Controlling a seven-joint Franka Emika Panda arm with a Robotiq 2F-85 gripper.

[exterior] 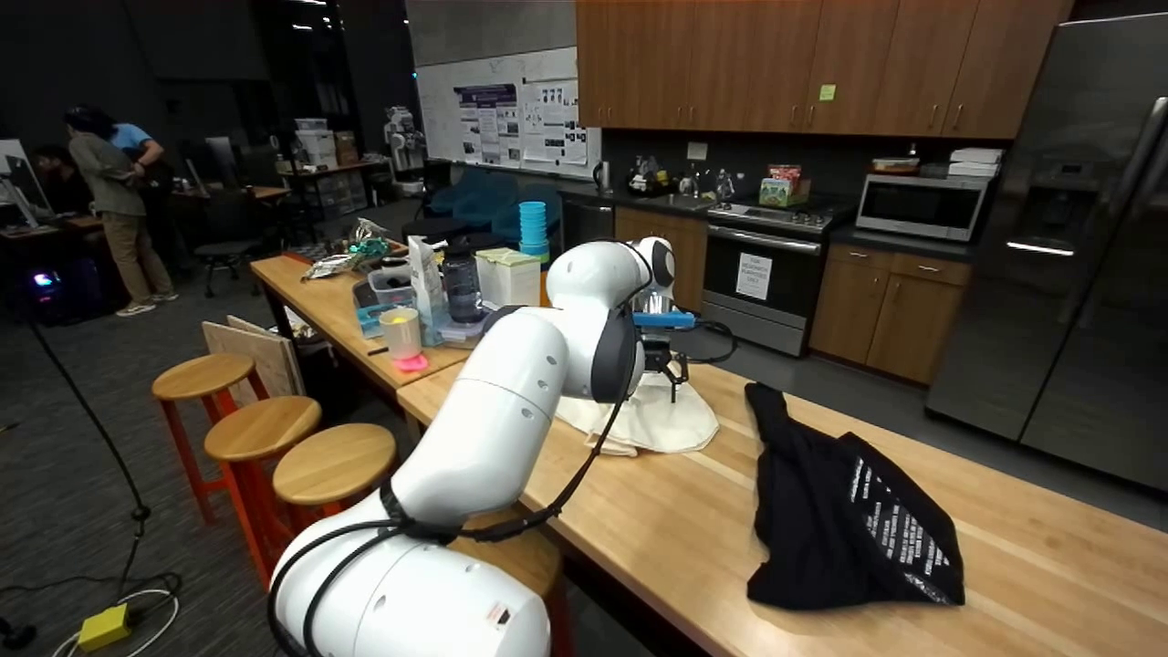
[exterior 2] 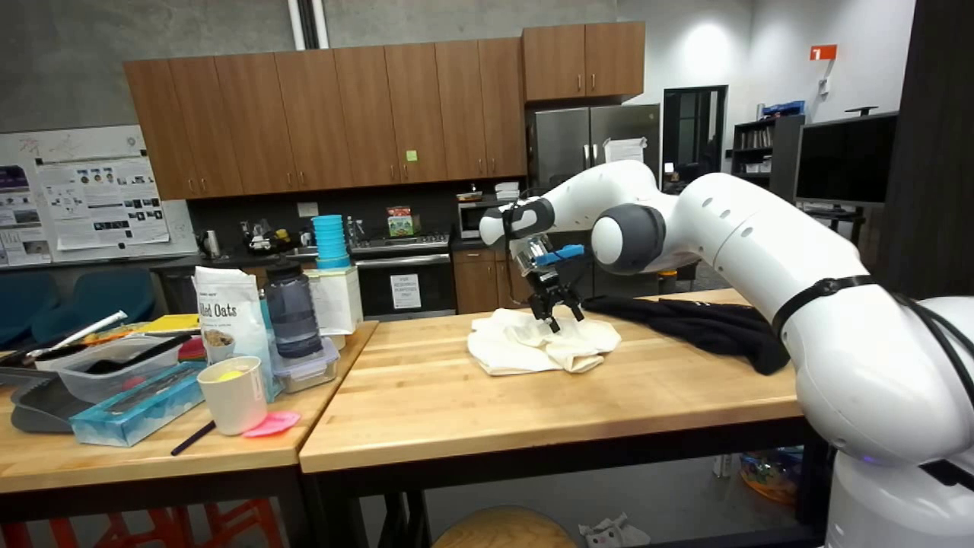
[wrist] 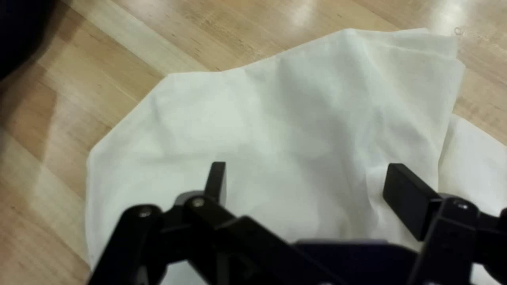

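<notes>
While the gripper [wrist: 305, 184] hangs right over the off-white cloth [exterior 2: 506, 346], its fingers [wrist: 410, 198] are spread wide with nothing pinched between them: released, no grasp. Contact: can't tell, fingertips look just above or lightly on the fabric. Cloth lies on the wooden table [exterior 2: 426, 411], near the edge facing the oven [exterior: 787, 283], toward the end that meets the adjoining table [exterior 2: 251, 449]. Bag, garment or plain sheet, can't say. Status as I read it: gripper placement over the cloth looks done, grip not made, fabric all down on the tabletop, nothing lifted. Cloth is loosely bunched; wrist view shows overlapping layers along one side, soft creases, uneven outline, so neither flat nor neatly folded. Whether handling is starting or wrapping up, one instant doesn't tell. Black printed garment [exterior: 826, 520] is on the same table, apart from the cloth in an exterior view, farther along the oven-facing edge, one narrow part reaching about to that edge; it's spread out, a bit rumpled, gripper not on it. Adjoining table carries the oats bag [exterior 2: 228, 320], water bottle [exterior 2: 293, 312] and white cup [exterior 2: 232, 403] near the end that meets the wooden table, all well apart from the gripper.
</notes>
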